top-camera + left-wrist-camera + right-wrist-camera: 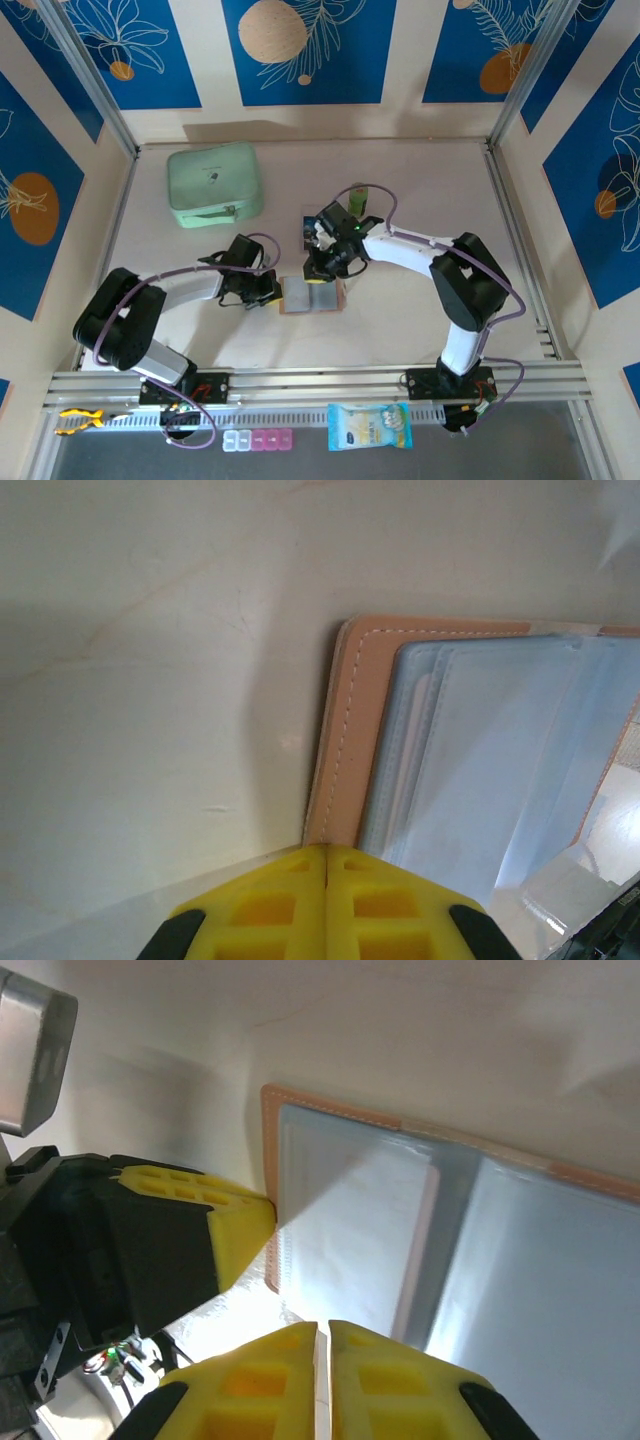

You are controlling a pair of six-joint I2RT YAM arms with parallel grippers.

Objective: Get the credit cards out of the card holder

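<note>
The card holder (312, 297) lies open and flat on the table, tan-pink rim up and greyish pockets showing (480, 760) (350, 1220). No card shows in its pockets. My left gripper (272, 292) (327, 848) is shut, its yellow tips resting on the holder's left edge. My right gripper (322, 270) (322, 1325) hovers over the holder's far edge. Its jaws are almost together, with a thin pale strip in the slit that I cannot identify. A dark blue picture lies on the table just behind the right gripper, partly hidden.
A mint-green zip case (214, 183) sits at the back left. A green cylinder (357, 197) stands behind the right gripper. On the front rail lie a snack packet (369, 426), a pill box (258, 440) and a yellow tool (78, 420).
</note>
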